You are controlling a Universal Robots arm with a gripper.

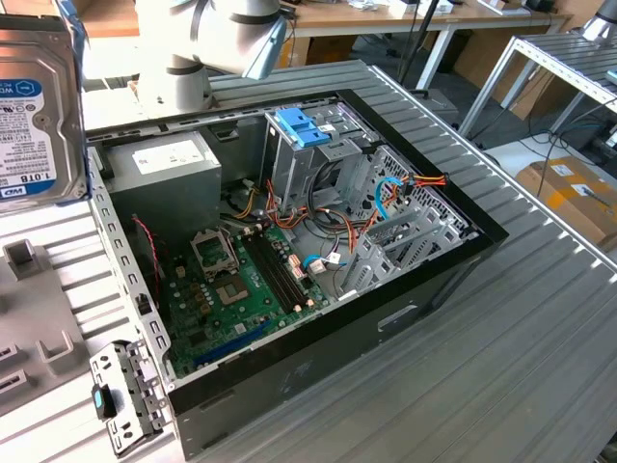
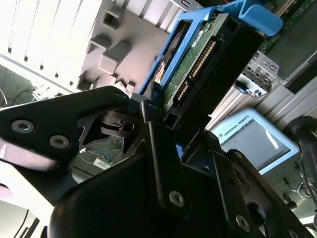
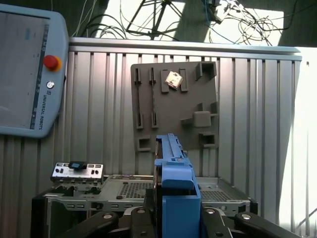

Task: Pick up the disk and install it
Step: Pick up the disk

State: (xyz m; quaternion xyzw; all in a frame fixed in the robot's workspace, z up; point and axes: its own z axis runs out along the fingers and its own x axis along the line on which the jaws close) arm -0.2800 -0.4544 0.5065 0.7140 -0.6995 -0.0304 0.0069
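Note:
The disk (image 1: 34, 116), a dark hard drive with a white and blue label and blue plastic rails, hangs in the air at the exterior view's far left, above the grey fixture plate (image 1: 29, 328). In the second wrist view my gripper (image 2: 171, 126) is shut on the disk (image 2: 208, 64), whose connector edge and green board face the camera. In the first wrist view the disk (image 3: 176, 186) stands on edge between the black fingers (image 3: 141, 218). The open computer case (image 1: 453, 265) lies to the exterior view's right of the disk, and its drive cage carries a blue bracket (image 1: 304, 125).
Inside the case are the grey power supply (image 1: 164, 169), the green motherboard (image 1: 241, 289) and loose cables (image 1: 386, 198). A small metal bracket (image 1: 120, 395) lies beside the case. A teach pendant (image 3: 25, 74) rests on the ribbed table (image 1: 521, 347) near the fixture plate (image 3: 173, 104).

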